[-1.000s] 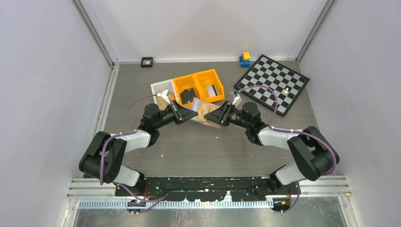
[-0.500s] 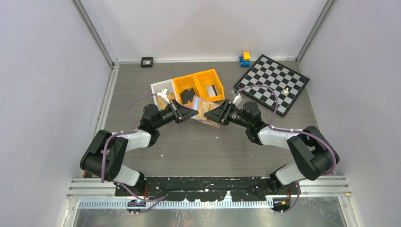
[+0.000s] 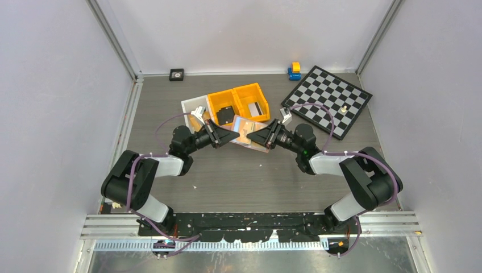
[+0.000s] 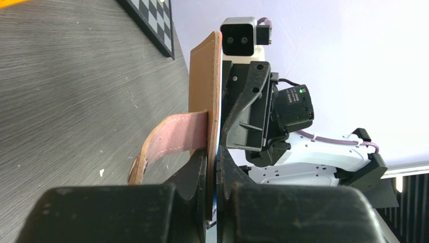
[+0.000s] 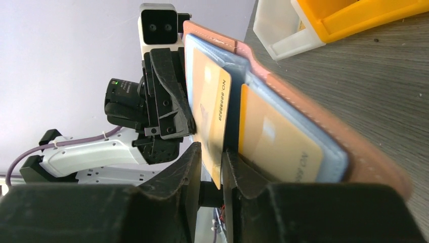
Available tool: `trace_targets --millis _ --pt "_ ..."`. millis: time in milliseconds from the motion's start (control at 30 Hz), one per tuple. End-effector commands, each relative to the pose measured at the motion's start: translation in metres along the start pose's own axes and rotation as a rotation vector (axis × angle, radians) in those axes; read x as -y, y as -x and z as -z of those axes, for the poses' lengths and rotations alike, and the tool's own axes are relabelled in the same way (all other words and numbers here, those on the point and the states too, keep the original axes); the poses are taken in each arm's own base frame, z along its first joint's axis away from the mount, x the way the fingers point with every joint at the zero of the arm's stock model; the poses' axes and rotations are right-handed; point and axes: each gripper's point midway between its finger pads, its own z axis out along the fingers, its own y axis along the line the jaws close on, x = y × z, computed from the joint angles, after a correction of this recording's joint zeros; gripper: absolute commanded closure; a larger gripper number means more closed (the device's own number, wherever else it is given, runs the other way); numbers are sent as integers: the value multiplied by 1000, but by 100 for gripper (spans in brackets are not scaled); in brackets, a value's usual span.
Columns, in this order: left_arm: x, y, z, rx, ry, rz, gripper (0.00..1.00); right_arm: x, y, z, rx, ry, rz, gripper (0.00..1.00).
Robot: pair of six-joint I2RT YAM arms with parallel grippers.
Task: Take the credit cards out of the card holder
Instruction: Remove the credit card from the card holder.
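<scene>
Grey wood-grain table (image 3: 239, 176), pale walls (image 3: 57, 85) — card holder (image 3: 243, 132) mid-table.

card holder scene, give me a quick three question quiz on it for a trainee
1. True or false: the left gripper is shut on an edge of the card holder.
2. Which one has the yellow credit card between its fingers? A) left gripper B) right gripper C) neither
3. In the right wrist view, how many cards show in the card holder's clear pockets?
Key: 1 true; 2 B; 3 two, the yellow credit card and a second card beside it.
</scene>
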Motion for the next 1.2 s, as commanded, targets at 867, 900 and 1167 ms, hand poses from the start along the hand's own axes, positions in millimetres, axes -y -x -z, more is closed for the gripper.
trace_targets --millis 867,900,1167 --pt "29 32 30 172 -78 -114 86 -20 12 7 50 61 69 100" --pt "28 34 33 186 -72 -113 86 -20 12 6 50 60 68 99" --pt "24 41 43 239 -33 -121 89 -14 11 4 39 35 61 100"
